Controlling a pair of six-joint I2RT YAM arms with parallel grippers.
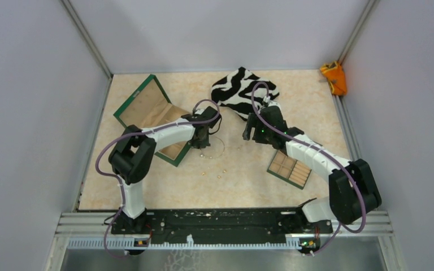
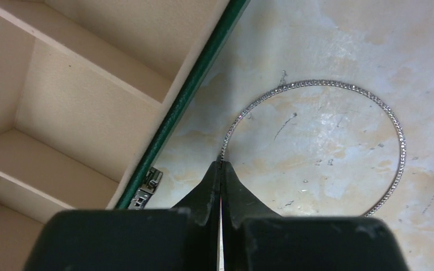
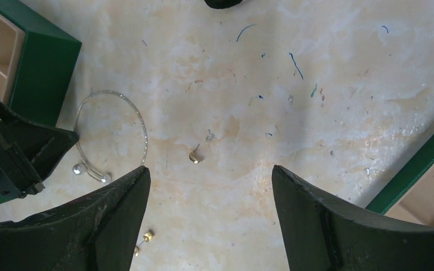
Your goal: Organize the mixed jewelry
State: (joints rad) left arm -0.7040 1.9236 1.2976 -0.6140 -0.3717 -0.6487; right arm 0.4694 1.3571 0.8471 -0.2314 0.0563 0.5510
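Note:
The thin silvery hoop (image 2: pixel 316 82) is set with tiny stones and lies on the beige table beside the green box. My left gripper (image 2: pixel 221 164) is shut, and the hoop's near edge runs in between its tips. In the top view the left gripper (image 1: pixel 205 139) is next to the hoop (image 1: pixel 224 147). In the right wrist view the hoop (image 3: pixel 142 121) ends in two small pearl-like balls. My right gripper (image 3: pixel 210 169) is open and empty above the table. A gold earring (image 3: pixel 194 156) lies just beyond its tips, and gold studs (image 3: pixel 146 235) lie by its left finger. Gold specks (image 1: pixel 219 176) dot the table in the top view.
A dark green box (image 1: pixel 147 110) with tan compartments lies open at the left, its edge (image 2: pixel 192 93) close to my left gripper. A second compartment tray (image 1: pixel 290 168) sits under my right arm. The zebra-striped cloth (image 1: pixel 243 90) lies at the back, and an orange object (image 1: pixel 334 78) is in the far right corner.

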